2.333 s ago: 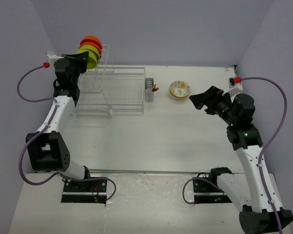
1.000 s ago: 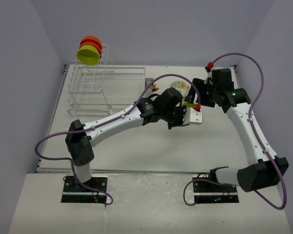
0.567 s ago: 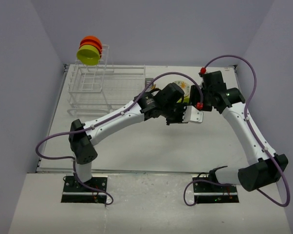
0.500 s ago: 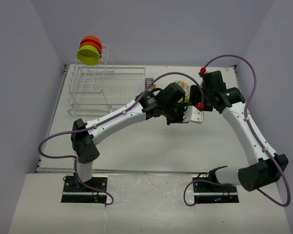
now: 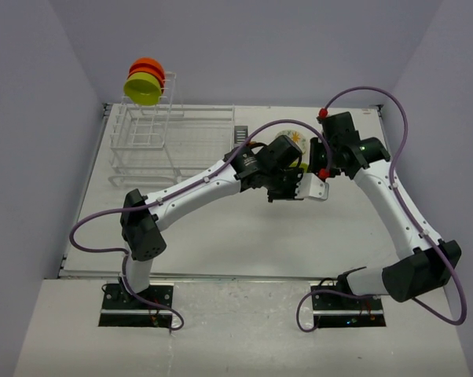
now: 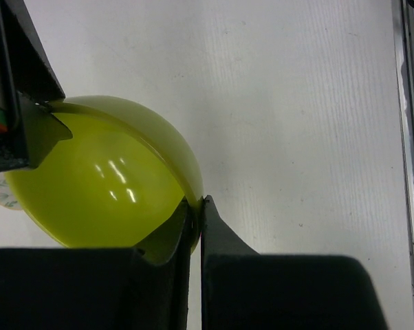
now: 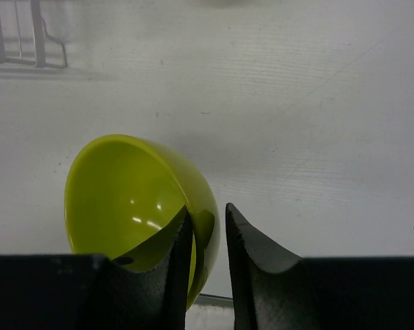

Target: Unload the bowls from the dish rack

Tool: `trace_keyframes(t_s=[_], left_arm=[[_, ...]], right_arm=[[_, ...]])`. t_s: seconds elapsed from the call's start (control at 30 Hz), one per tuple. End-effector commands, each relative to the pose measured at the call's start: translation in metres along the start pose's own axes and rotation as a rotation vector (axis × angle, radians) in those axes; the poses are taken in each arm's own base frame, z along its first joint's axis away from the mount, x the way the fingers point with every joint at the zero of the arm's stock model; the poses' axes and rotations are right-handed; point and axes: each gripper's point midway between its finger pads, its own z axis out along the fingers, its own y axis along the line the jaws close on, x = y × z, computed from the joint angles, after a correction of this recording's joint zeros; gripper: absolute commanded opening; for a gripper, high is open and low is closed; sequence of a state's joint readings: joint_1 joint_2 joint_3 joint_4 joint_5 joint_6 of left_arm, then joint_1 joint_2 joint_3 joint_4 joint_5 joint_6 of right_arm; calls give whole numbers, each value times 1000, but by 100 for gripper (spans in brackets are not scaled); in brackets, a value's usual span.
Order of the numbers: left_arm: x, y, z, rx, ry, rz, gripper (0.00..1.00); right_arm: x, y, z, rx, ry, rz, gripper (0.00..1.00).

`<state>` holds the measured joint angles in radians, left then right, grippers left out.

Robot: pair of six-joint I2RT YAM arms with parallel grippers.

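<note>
Your left gripper [image 6: 195, 203] clamped one rim of the round lime green bowl [image 6: 104, 185]; your right gripper [image 7: 207, 214] straddled the opposite rim, nearly closed, hold unclear.

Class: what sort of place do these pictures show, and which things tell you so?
Probably a robotics lab test cell, not a kitchen: two white-and-black robot arms mounted at a plain white table, bare lilac walls around it, and a white wire dish rack as a prop.
</note>
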<state>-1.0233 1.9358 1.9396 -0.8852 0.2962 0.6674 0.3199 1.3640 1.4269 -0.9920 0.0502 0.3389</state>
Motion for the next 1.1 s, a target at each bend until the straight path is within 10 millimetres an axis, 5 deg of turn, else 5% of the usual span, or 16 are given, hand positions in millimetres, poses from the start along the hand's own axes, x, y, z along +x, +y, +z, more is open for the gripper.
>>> trace_keyframes(t_s=[0.0,0.1,0.17,0.2,0.27,0.37,0.4,0.5,0.67,0.73,0.83,0.93,1.07], left_arm=[[-20,18,-22,-79,-44,42,0],[-19,23,-22,-107,-34,36,0],[-15,24,-21,-116,-22,28,0],[-15,27,-21,-134,-23,24,0],[-9,36,-24,-199,5,-6,11],[0,64,-39,-407,28,-56,55],[-3,75,-46,-482,11,-71,99],[6,98,-77,-701,31,-187,100],[40,129,-175,-1255,23,-548,100],[49,136,-217,-1366,-75,-720,100],[48,144,-252,-1330,-252,-920,100],[84,158,-304,-1398,-348,-1077,100],[104,161,-349,-1430,-505,-1185,100]], right_arm=[[-7,5,2,-23,-17,1,28],[-7,8,7,-39,-8,4,29],[-9,11,8,-46,-11,7,15],[-13,12,8,-51,-28,15,0],[-16,13,9,-54,-45,22,0],[-32,5,13,-51,-102,86,0],[-48,-8,16,-35,-157,151,0],[-82,-64,24,75,-298,363,0],[-113,-142,60,241,-394,610,0],[-121,-157,87,287,-372,674,0],[-133,-174,112,328,-378,743,0],[-122,-185,157,344,-294,789,0],[-118,-194,182,352,-254,788,0]])
